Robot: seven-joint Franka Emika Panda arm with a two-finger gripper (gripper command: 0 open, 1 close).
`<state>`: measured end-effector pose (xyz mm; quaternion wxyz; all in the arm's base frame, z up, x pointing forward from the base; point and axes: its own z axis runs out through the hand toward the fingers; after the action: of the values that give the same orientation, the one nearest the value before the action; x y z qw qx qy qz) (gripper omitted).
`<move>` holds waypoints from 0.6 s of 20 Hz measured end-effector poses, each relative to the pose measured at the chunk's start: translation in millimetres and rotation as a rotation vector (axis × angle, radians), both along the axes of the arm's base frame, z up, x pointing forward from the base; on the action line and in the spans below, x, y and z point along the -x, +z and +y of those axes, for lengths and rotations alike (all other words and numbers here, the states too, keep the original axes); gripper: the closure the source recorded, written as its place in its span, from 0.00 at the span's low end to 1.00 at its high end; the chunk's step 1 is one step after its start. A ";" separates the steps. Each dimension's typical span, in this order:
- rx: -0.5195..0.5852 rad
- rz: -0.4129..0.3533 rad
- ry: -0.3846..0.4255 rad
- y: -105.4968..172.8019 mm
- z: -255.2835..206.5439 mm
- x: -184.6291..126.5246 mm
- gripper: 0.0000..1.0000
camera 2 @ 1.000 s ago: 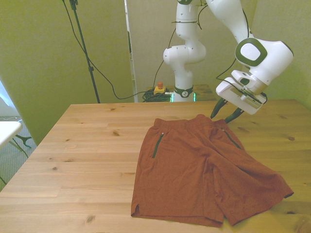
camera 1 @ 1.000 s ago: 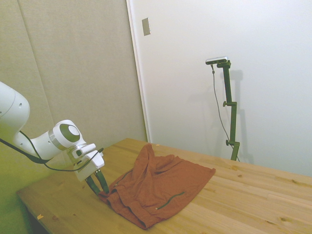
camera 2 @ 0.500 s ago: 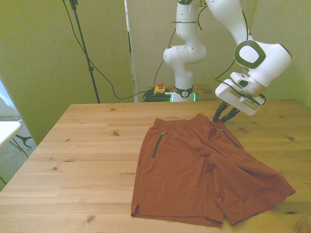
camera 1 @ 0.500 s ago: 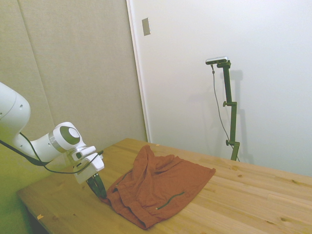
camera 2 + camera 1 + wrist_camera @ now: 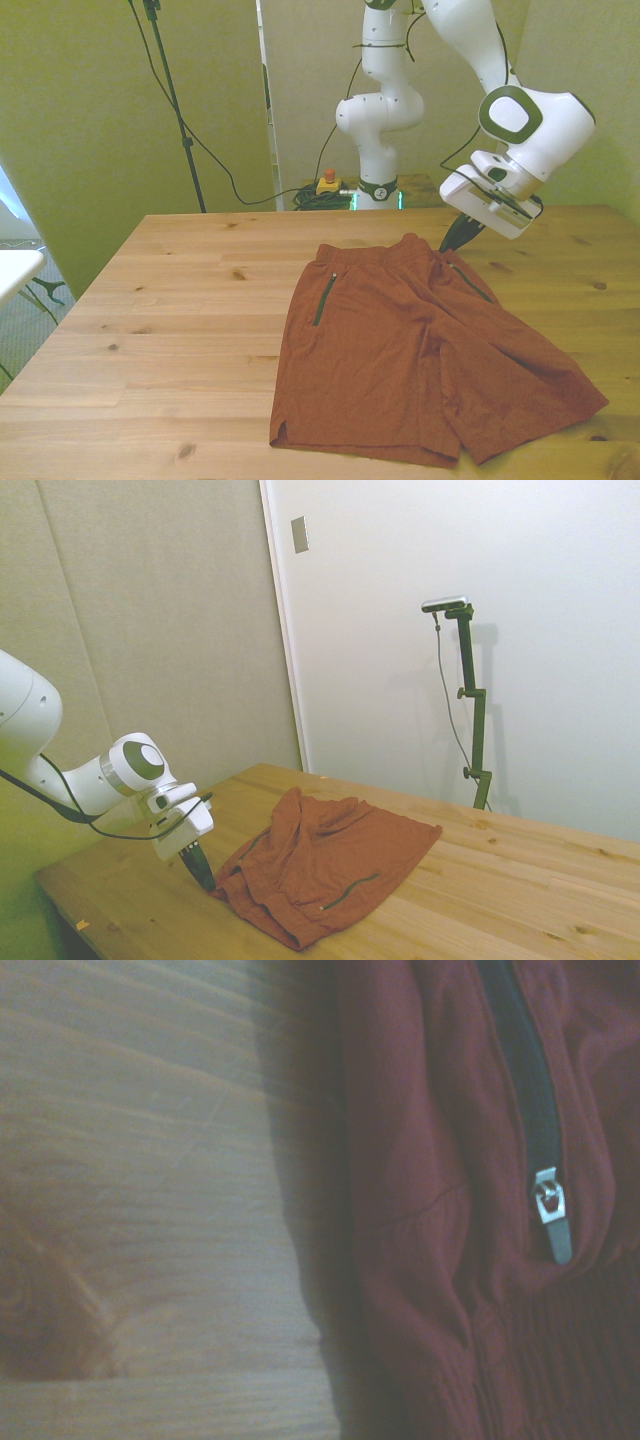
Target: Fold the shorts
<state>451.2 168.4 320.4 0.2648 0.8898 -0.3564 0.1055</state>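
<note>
Right now the gripper [image 5: 458,238] has its two fingers pinched together on the waistband corner of the shorts [image 5: 420,350], at the front view's right. Up close, the zipper pull [image 5: 551,1207] of the pocket sits beside that hem. The rust-brown shorts lie spread on the wooden table [image 5: 180,320], legs toward the near edge. To my eye the fold wants a modest lift, then a carry across toward the other pocket zipper [image 5: 325,297]. Bare wood on the front view's left leaves plenty of room.
</note>
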 end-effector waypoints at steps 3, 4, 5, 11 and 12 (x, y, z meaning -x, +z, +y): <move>-0.060 -0.002 0.014 6.6 12.4 8.6 1.00; -0.076 -0.001 0.026 9.9 17.6 13.9 1.00; -0.091 -0.003 0.033 15.3 21.9 19.3 1.00; -0.168 -0.049 0.058 65.2 19.2 42.5 1.00; -0.195 -0.055 0.055 70.6 15.8 42.9 1.00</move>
<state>408.3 184.1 391.0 0.1641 0.9175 -0.3476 0.1020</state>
